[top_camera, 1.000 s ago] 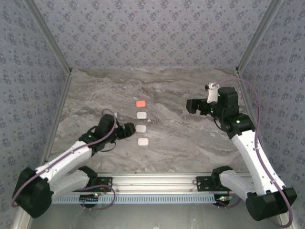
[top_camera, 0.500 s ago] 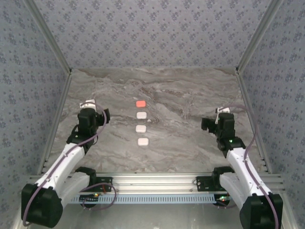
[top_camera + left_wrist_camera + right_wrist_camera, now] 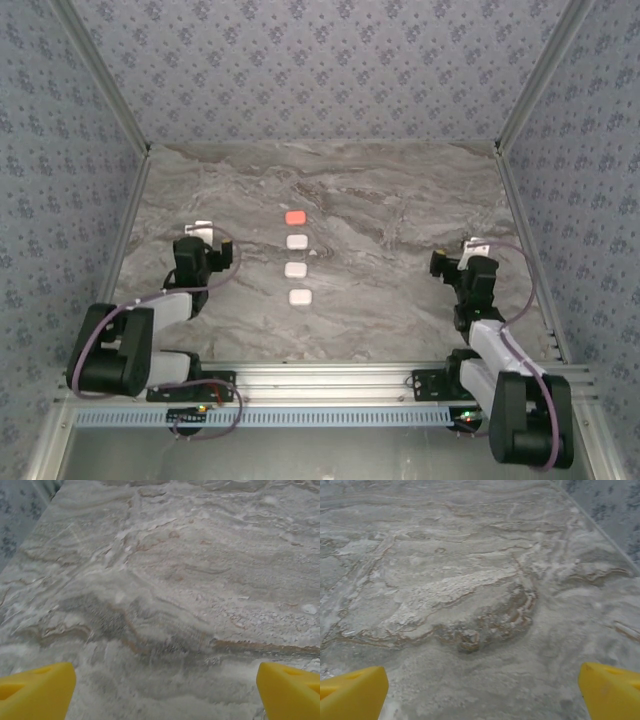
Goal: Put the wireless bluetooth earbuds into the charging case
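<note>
Left arm (image 3: 160, 305) folded low near its base; left gripper (image 3: 165, 680) jaws spread wide, nothing between; right arm (image 3: 490, 345) folded likewise; right gripper (image 3: 482, 680) spread wide, nothing held

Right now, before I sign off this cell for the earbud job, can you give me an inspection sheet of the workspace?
Surface: grey marble-patterned table.
Job's things: four cases in a column at centre, lids apparently shut: coral-red case farthest, three white cases nearer.
Clutter: tiny pale speck beside the column, too small to identify.
Grippers: left gripper open, empty; right gripper open, empty.
Cables: purple cables loop along both arms.
Surroundings: patterned walls on three sides; metal rail at near edge.
</note>
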Motion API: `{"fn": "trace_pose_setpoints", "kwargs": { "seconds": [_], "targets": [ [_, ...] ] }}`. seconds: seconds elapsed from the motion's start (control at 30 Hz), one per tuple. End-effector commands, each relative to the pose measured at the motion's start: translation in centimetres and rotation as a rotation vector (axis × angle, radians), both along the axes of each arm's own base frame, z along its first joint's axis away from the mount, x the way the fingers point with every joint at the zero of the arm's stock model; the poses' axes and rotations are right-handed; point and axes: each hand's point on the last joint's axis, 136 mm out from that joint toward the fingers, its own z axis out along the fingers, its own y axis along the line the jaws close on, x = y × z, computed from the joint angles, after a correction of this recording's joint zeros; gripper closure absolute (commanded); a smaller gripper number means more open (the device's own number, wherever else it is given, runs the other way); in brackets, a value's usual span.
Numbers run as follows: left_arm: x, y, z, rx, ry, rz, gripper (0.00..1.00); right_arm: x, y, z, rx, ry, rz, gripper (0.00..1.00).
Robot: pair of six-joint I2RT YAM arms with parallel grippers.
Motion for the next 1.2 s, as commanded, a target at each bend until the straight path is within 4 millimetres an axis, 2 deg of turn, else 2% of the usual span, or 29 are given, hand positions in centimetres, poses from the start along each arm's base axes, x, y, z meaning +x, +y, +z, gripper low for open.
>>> {"fn": "trace_pose_setpoints", "kwargs": {
  "seconds": [0.0, 0.07, 0.17, 0.23, 0.3, 0.43, 0.6, 1.17],
  "targets": [
    [2.7, -0.6, 2.9, 0.003, -0.150, -0.062, 0.06, 2.9, 1.0, 2.7, 0.001, -0.111, 0.072, 0.00],
    [2.6, 0.6, 2.6, -0.055, -0.150, -0.038, 0.05, 4.1, 1.5, 2.9, -0.004, -0.129, 0.094, 0.00],
    [2.2, 0.1, 1.8, -0.100, -0.187, -0.103, 0.02, 5.7, 2.7, 2.8, -0.036, -0.126, 0.145, 0.00],
    [2.6, -0.1, 1.3, -0.101, -0.172, -0.120, 0.01, 6.8, 3.5, 2.5, -0.068, -0.119, 0.180, 0.00],
    [3.1, -0.1, 1.1, -0.106, -0.134, -0.125, 0.01, 7.5, 3.7, 1.3, -0.088, -0.098, 0.186, 0.00],
    [4.3, 2.4, 0.6, -0.157, -0.074, -0.003, 0.01, 8.5, 3.2, -0.3, -0.086, -0.077, 0.160, 0.00],
    [4.4, 2.6, 0.6, -0.161, -0.073, 0.010, 0.01, 8.9, 1.7, -0.6, -0.015, -0.041, 0.115, 0.00],
    [4.3, 2.6, 0.5, -0.156, -0.071, 0.011, 0.01, 8.9, 1.9, -0.7, -0.036, -0.033, 0.113, 0.00]
  ]
}}
